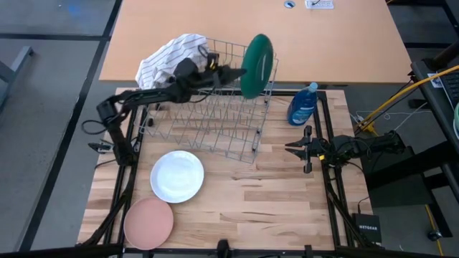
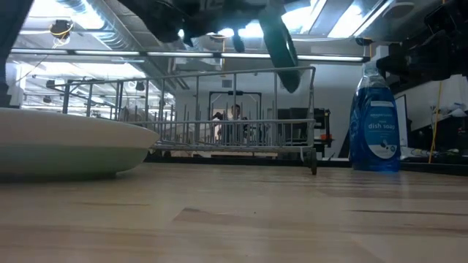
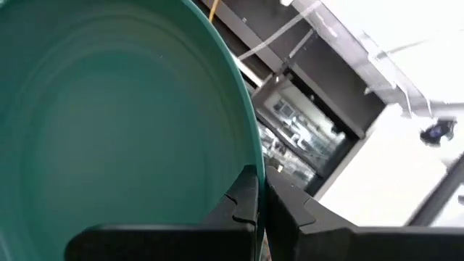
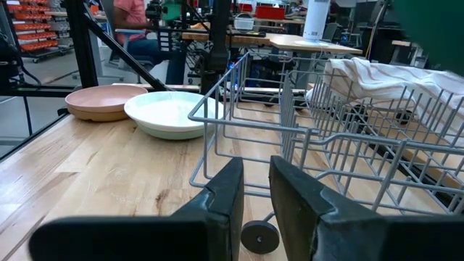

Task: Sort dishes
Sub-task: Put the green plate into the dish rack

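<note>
Plate, dark green [image 1: 256, 64], pinched at rim by left gripper [image 1: 231, 72] above rack's [image 1: 208, 118] far right; right gripper [image 1: 295, 147] w/ narrow gap, idle right of rack.

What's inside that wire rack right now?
The wire rack looks bare inside. The dark green plate hangs over its far edge, clamped by the left end effector. A striped cloth covers one corner.

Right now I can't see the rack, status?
Left end effector shut on green plate, above wire rack. Right end effector idle beside rack, fingers slightly apart. White plate, pink plate on table.
</note>
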You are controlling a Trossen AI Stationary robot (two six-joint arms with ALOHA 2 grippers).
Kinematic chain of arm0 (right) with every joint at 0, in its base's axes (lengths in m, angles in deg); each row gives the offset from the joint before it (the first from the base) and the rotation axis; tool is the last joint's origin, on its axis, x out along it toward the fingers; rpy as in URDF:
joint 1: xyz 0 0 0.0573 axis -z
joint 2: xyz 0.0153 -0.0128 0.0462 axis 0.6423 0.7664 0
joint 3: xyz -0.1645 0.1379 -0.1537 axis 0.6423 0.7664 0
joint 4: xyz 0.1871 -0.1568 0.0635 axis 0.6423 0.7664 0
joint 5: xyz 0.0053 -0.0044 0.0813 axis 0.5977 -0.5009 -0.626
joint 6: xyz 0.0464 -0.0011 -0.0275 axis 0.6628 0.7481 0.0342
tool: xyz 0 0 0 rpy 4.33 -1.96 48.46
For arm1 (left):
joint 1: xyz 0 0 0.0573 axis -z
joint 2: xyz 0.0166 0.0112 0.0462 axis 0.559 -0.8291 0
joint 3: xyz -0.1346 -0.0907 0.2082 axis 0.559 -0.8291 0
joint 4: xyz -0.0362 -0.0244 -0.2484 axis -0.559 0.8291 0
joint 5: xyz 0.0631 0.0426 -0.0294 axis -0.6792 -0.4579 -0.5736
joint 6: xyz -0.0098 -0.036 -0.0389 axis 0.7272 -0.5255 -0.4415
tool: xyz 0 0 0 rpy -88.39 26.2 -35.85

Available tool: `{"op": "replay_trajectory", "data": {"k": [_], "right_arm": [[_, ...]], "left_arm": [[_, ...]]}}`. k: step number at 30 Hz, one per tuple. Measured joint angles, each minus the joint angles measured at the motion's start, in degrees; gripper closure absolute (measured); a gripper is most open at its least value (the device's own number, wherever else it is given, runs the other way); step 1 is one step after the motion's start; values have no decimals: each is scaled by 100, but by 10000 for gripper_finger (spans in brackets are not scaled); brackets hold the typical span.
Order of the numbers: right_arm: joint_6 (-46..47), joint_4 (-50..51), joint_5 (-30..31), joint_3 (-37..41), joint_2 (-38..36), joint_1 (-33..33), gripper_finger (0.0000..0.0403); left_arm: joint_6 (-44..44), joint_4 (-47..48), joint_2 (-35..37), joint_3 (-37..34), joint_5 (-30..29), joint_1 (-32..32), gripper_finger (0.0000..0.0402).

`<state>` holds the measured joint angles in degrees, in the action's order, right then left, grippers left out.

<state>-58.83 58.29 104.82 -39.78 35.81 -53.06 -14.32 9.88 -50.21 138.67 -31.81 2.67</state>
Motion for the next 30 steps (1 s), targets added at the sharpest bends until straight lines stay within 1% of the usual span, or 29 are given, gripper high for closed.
{"op": "replay_trajectory", "data": {"k": [4, 8, 15, 22, 27, 30], "right_arm": [[-1, -1, 0, 0, -1, 1, 331], [1, -3, -1, 0, -1, 1, 331], [1, -1, 1, 0, 1, 0, 331], [0, -1, -1, 0, 1, -1, 331], [0, -3, 1, 0, 1, 1, 331], [0, 1, 0, 0, 0, 1, 331]], "left_arm": [[-267, 29, -512, 556, 1, -247, 402], [-338, 89, -793, 815, -1, -506, 402], [-336, 528, -1005, 833, -9, -876, 402], [-369, 467, -1112, 833, -12, -919, 402], [-566, 84, -1119, 832, 2, -879, 402], [-539, 80, -1119, 833, 6, -876, 402]]}}
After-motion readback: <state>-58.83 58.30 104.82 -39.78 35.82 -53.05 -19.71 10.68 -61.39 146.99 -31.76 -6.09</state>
